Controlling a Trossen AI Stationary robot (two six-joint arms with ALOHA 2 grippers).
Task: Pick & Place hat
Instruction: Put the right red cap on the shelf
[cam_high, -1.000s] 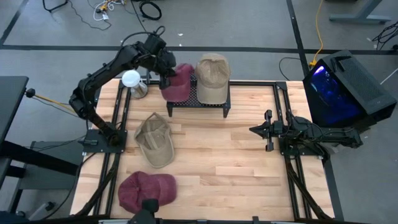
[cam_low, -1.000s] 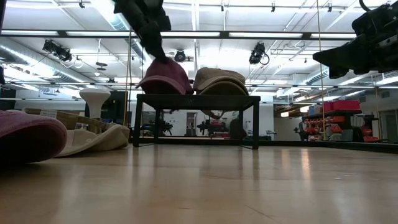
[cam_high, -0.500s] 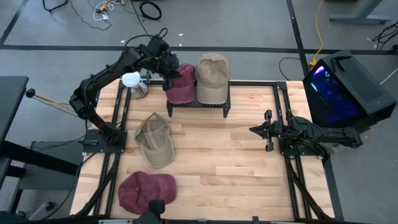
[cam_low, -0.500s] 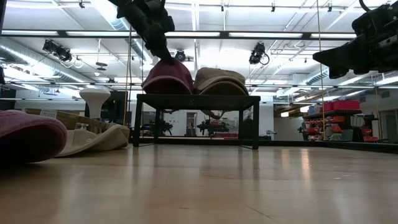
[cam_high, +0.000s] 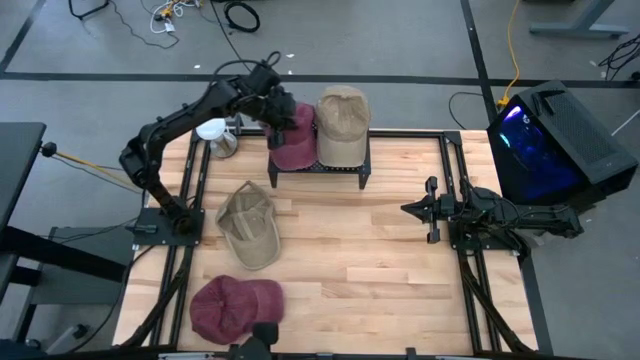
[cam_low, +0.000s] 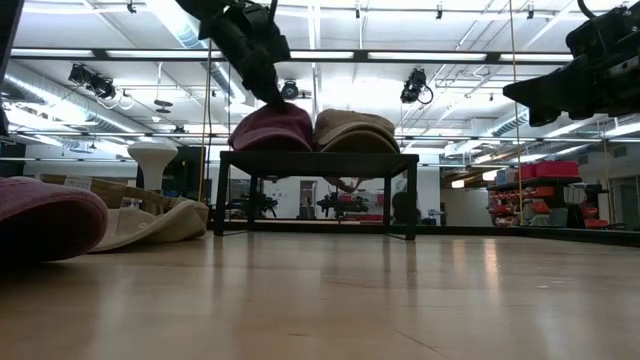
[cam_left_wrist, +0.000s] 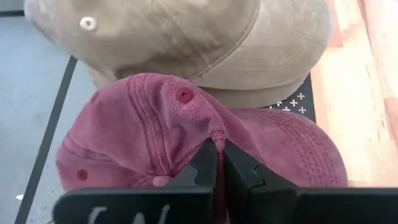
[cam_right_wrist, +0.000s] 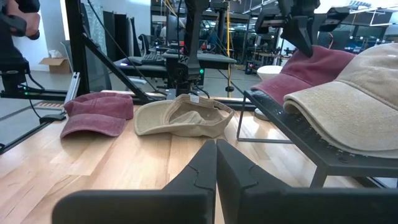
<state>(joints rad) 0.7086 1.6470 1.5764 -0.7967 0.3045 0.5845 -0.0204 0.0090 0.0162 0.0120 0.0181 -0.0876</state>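
Note:
A maroon cap (cam_high: 292, 141) sits on the left half of a black perforated rack (cam_high: 340, 170), right beside a tan cap (cam_high: 341, 124) that rests on the rack's right half. My left gripper (cam_high: 277, 108) is above the maroon cap's crown and shut on it. In the low view both caps (cam_low: 272, 131) (cam_low: 355, 130) lie on the rack top (cam_low: 315, 157). My right gripper (cam_high: 410, 209) hovers shut over the table's right side, touching nothing. My left gripper (cam_left_wrist: 219, 152) pinches a small raised fold of fabric on the maroon cap's crown (cam_left_wrist: 217, 132), just off the top button, between its two fingers. The fingers come slanting down from above and from the table's left. The cap's underside rests on the rack, with the crown up.
A second tan cap (cam_high: 249, 226) lies upside down on the table's left middle, and a second maroon cap (cam_high: 236, 305) sits near the near edge. A white stand (cam_high: 212, 128) is left of the rack. Bare wood lies between the rack and my right gripper.
My left gripper has carried the maroon cap toward the table's right and slightly down. The cap, which overhung the rack's left end, now sits farther onto the rack, up against the tan cap. The gripper has stayed shut on it.

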